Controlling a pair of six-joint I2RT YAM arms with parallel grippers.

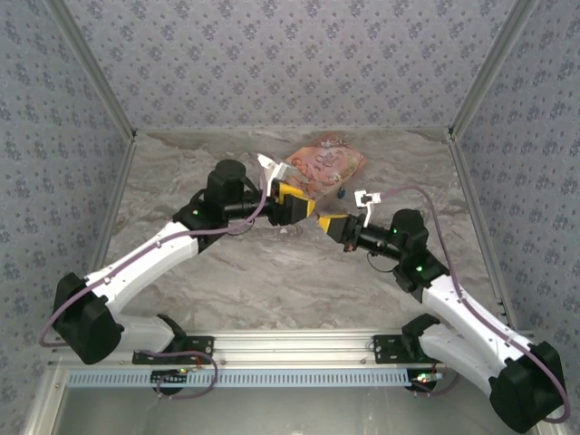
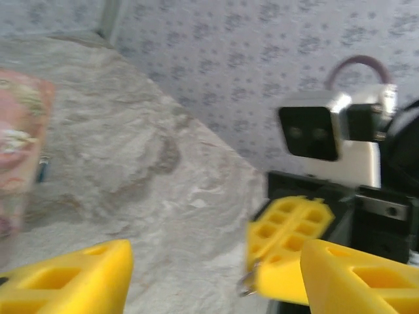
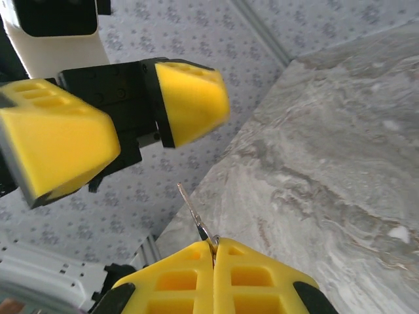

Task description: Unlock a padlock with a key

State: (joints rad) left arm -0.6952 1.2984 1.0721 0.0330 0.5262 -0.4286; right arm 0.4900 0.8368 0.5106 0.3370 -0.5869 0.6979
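Pressed together at the bottom of the right wrist view, the yellow fingers of the right gripper (image 3: 213,256) pinch the key (image 3: 194,210), whose thin grey blade sticks out past the fingertips, tilted up and to the left. Facing it just above, the left gripper (image 1: 292,207) has its jaws spread wide, holding nothing; the two claws meet tip to tip over the middle of the table (image 1: 272,272). A small bluish shape, blurred but likely the padlock (image 2: 42,169), lies on the table toward its far edge, just beside the pink bag (image 1: 328,163).
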